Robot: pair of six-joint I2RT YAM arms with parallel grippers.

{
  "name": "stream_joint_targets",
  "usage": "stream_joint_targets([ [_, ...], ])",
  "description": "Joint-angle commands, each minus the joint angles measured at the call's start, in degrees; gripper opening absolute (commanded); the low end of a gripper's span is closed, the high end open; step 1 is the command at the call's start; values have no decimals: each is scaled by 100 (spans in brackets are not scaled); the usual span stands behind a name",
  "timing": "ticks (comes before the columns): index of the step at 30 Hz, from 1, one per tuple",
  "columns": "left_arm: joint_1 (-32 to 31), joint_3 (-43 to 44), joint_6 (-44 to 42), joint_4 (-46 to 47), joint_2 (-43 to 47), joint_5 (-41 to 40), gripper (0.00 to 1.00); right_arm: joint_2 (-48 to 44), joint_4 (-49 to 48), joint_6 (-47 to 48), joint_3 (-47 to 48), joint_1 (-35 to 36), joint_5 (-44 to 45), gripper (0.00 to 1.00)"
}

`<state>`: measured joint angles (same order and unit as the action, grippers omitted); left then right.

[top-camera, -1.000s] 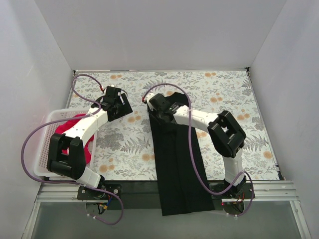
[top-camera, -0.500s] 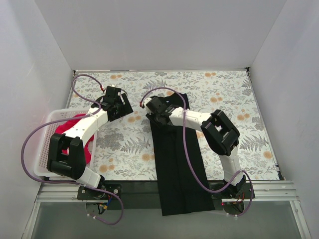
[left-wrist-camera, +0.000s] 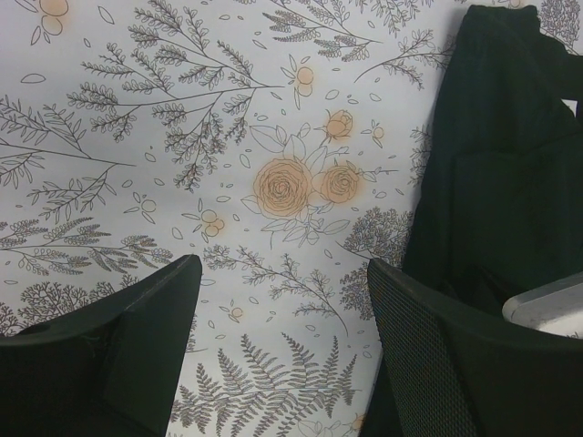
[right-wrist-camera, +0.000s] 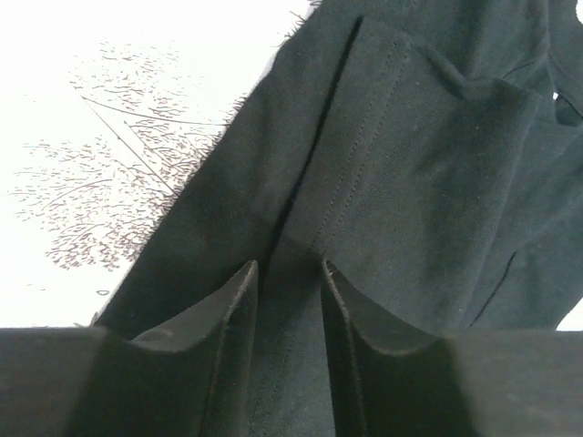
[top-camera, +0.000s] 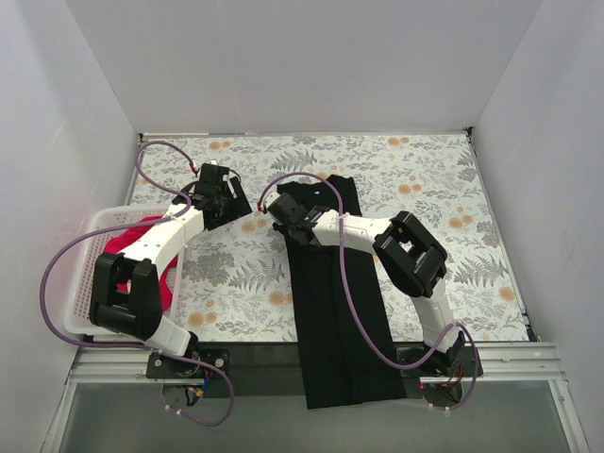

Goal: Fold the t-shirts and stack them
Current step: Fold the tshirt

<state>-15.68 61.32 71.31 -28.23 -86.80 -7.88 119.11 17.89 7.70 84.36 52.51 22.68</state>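
The black t-shirt (top-camera: 335,302) lies folded into a long narrow strip down the table's middle, its lower end hanging over the front edge. It also shows in the left wrist view (left-wrist-camera: 510,182) and the right wrist view (right-wrist-camera: 410,137). My right gripper (top-camera: 283,209) sits at the strip's upper left and is closing on a seamed fold of the black cloth (right-wrist-camera: 288,269). My left gripper (top-camera: 234,203) is open and empty above the bare floral cloth (left-wrist-camera: 284,273), just left of the shirt. The red-pink t-shirt (top-camera: 142,234) lies in the basket, partly under my left arm.
A white lattice basket (top-camera: 80,274) stands at the table's left edge. The floral tablecloth (top-camera: 444,189) covers the table. White walls close in the back and both sides. A metal rail (top-camera: 255,363) runs along the front edge.
My right gripper has come down at the shirt's top end, and the black cloth there looks about the same. The left arm has not moved.
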Motion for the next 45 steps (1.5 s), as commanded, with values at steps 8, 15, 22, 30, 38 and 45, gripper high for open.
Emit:
stream_joint_targets([
  [8,39,-50,-73,54,-3,67,72,-46,-5,152,204,22,413,24],
  [15,39,-50,-82,54,-21,85,72,-247,21,152,213,22,115,1],
  [22,39,-50,-100,54,-21,111,72,-476,21,73,169,14,-220,1],
  [30,39,-41,-117,63,-47,173,72,-634,22,-6,72,-39,-518,1],
  [38,39,-76,-161,212,-126,541,72,-670,13,-67,-244,-109,-773,13],
  [45,13,196,-302,713,-573,1709,74,-1653,22,-356,-349,-250,-1336,47],
])
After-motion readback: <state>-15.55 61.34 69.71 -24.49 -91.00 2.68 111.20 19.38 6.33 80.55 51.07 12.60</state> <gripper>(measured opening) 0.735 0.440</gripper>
